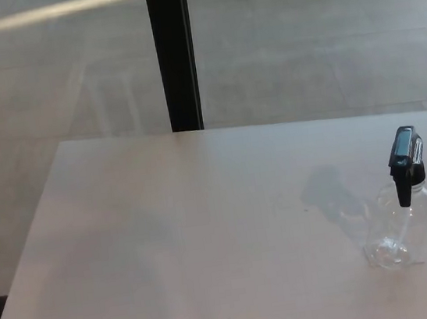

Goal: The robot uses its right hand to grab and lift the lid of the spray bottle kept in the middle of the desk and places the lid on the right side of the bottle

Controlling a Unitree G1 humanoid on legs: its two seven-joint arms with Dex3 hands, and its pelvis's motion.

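Standing upright on desk [168, 236] — spray bottle [400, 229], lid [406, 162] on | hands unseen

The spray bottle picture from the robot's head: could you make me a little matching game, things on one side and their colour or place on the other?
Things:
1. bottle
2. spray lid
3. desk
4. post

Descriptions:
A. pale, wide surface
B. clear, standing upright at the right
C. black, upright behind the desk's far edge
D. black, sitting on top of the bottle

Pairs: 1-B, 2-D, 3-A, 4-C. Neither robot hand shows in this view.
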